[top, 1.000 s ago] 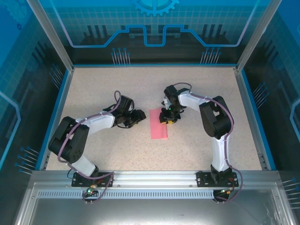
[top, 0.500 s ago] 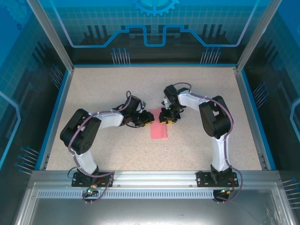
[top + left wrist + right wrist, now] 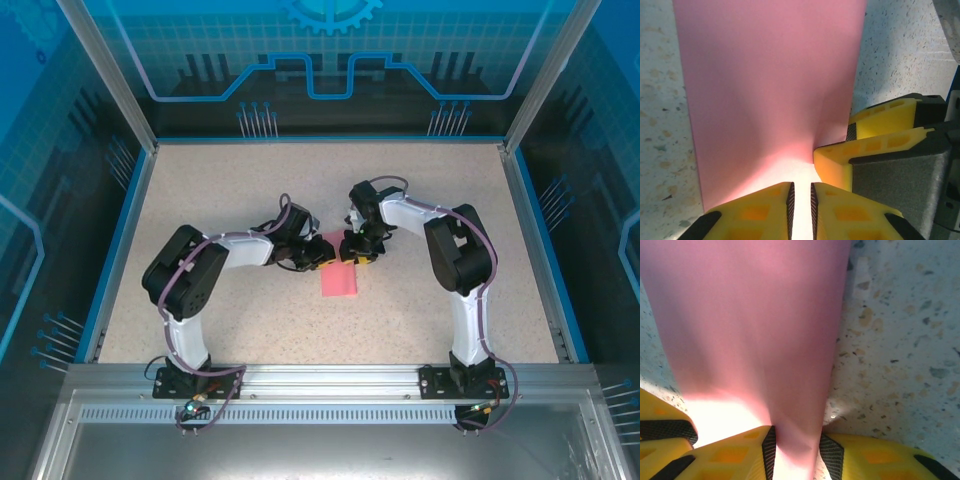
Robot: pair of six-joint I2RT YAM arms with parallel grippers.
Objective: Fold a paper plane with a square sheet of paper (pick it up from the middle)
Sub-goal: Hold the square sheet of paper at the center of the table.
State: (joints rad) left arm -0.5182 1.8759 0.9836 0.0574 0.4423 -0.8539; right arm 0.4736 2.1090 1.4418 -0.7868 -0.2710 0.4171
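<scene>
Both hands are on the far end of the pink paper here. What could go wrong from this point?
1. The right hand pinches the pink paper into a raised ridge; that could set a stray crease.
2. The left hand is closing on the same end right beside the right hand's fingers; they might collide, or tear the paper if pulled apart.
3. The paper's near end lies unheld on the table and may skew.
</scene>
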